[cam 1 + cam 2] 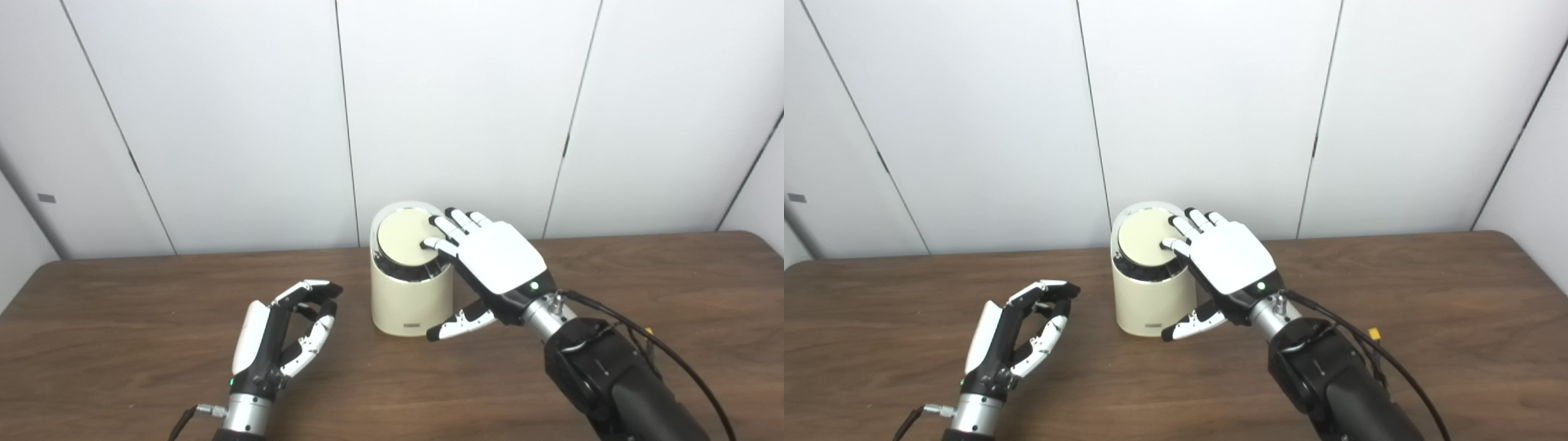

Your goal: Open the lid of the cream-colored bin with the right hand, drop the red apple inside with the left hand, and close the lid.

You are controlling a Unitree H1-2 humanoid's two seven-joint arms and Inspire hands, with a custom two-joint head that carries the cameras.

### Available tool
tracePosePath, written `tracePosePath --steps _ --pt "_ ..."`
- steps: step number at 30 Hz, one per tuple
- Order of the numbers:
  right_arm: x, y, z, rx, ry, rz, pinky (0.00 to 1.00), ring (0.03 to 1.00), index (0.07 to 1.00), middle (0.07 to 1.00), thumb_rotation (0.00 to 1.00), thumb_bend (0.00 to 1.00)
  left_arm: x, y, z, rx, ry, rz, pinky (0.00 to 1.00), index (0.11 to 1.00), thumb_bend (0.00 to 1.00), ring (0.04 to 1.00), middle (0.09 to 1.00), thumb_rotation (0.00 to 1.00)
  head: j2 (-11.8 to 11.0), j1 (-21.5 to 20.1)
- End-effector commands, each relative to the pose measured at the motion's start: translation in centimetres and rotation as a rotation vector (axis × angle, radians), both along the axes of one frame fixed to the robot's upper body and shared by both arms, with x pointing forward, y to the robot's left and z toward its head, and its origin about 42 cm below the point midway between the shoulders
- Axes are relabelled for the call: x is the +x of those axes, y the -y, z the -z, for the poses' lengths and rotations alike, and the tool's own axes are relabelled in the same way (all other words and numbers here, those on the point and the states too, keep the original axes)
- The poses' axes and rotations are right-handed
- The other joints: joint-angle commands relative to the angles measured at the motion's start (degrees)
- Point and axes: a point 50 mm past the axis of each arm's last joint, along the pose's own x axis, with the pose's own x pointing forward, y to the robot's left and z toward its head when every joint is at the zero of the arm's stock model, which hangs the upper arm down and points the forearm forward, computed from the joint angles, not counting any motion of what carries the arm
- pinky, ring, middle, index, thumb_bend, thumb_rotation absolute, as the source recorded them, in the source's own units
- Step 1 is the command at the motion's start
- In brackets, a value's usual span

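**Right hand rests on the bin lid, left hand empty beside it**

A cream-coloured cylindrical plastic bin (409,294) stands upright at the centre of the frame on a dark brown wooden table (122,343), close to the white panelled wall (245,122) behind it. Its round, flat cream lid (404,237) sits tilted within the rim, with a dark gap showing along its lower edge.

The right hand (493,260), white-backed with black-tipped fingers (444,228), reaches in from the lower right of the frame. Its fingers are extended and spread apart, their tips touching the right edge of the lid; the thumb points down to the left, just beside the bin's front wall. It grips nothing.

The left hand (1020,331) hovers in the lower left of the frame, well apart from the bin, palm turned toward it. Its fingers are loosely curled with gaps between them, and it holds nothing.

The red apple is not visible in either view.
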Motion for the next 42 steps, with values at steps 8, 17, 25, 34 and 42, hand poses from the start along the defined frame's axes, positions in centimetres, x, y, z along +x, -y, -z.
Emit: tracePosePath --steps 8,17,25,34,42 --pt "-0.2 0.3 0.1 -0.109 0.046 0.001 1.00 1.000 0.795 1.000 0.69 0.80 0.8 0.4 -2.0 0.001 0.081 0.000 0.53 0.666 0.31 0.644 0.674 0.68 -0.1 0.0" --pt "0.0 0.5 0.3 -0.141 0.004 0.053 1.00 1.000 0.815 1.000 0.76 0.82 0.7 0.4 -2.1 -0.002 0.073 -0.002 0.53 0.669 0.32 0.645 0.674 0.69 0.0 -0.1" --pt "0.5 0.6 0.5 -0.117 -0.035 0.085 1.00 1.000 0.837 1.000 0.79 0.83 0.6 0.4 -2.1 0.001 0.072 -0.002 0.53 0.669 0.32 0.645 0.673 0.69 0.3 0.0" --pt "1.1 0.6 0.2 -0.111 -0.084 0.112 1.00 1.000 0.816 1.000 0.85 0.87 0.6 0.4 -2.2 0.002 0.079 -0.001 0.53 0.666 0.32 0.640 0.672 0.69 0.6 0.0" --pt "1.6 0.8 -0.1 -0.066 -0.154 0.124 1.00 1.000 0.770 1.000 0.85 0.92 0.5 0.7 -2.4 -0.002 0.082 -0.004 0.53 0.663 0.32 0.643 0.672 0.68 0.8 0.3"
